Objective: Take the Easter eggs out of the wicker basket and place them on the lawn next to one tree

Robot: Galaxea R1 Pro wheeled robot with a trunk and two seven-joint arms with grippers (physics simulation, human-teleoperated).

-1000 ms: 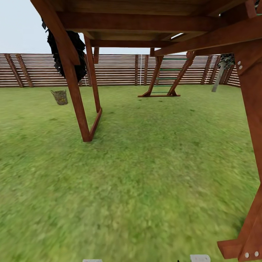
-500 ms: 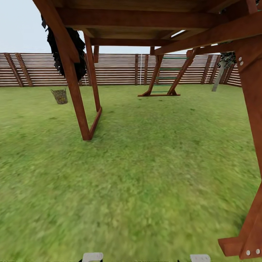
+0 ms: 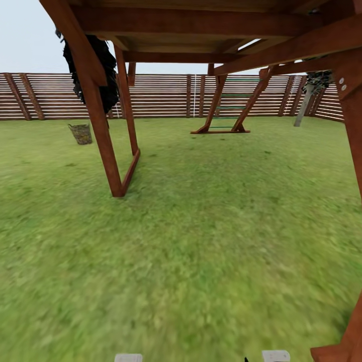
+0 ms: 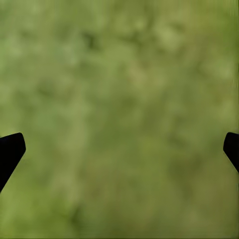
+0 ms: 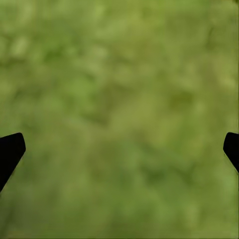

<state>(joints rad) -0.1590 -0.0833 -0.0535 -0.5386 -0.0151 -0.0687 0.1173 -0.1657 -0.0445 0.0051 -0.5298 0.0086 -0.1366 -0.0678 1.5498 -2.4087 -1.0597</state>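
The wicker basket (image 3: 81, 133) stands far off on the lawn (image 3: 201, 226) at the left, just short of the slat fence; from here the Easter eggs cannot be made out in it. A tree (image 3: 305, 103) with a pale grey trunk leans at the far right by the fence. In the left wrist view my left gripper (image 4: 119, 154) is open, its black fingertips (image 4: 10, 152) wide apart over blurred grass. My right gripper (image 5: 119, 154) is likewise open above bare grass, holding nothing.
A brown wooden play frame spans overhead, with a slanted post (image 3: 103, 136) ahead on the left and a thick post (image 3: 352, 125) close on the right. A ladder frame (image 3: 229, 108) stands further back. A black-leaved tree (image 3: 95, 70) rises behind the left post. The fence (image 3: 166, 95) closes the garden.
The whole view has shifted: the camera has moved, so the right post sits further toward the picture's edge and the basket slightly more to the left. Both grippers look unchanged.
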